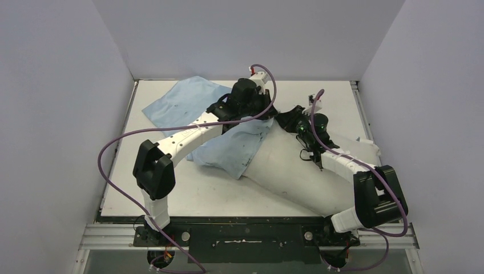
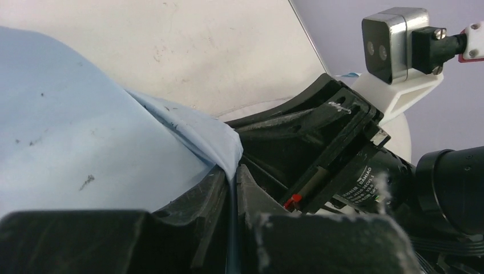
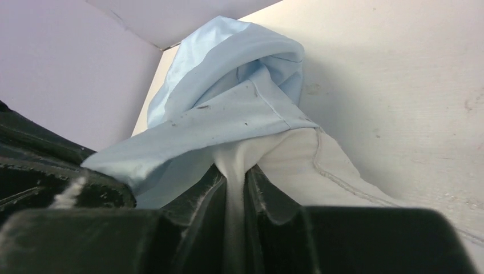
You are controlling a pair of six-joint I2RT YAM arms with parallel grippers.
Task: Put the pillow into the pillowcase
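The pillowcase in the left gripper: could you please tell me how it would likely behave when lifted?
Probably floppy: the pillowcase drapes in wrinkles over the pillow and bunches where the left gripper pinches it between its jaws. Likely light, as it looks thin. Lying cloth on cloth, it may drag rather than slide.

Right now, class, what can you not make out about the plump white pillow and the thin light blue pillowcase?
Top view: the left arm covers the mouth of the thin light blue pillowcase, so how far the plump white pillow is inside is unclear.
Top view: the right arm hides the pillow's near end.
Right wrist view: the right hand and bottom edge cut off the pinched pillow fabric.
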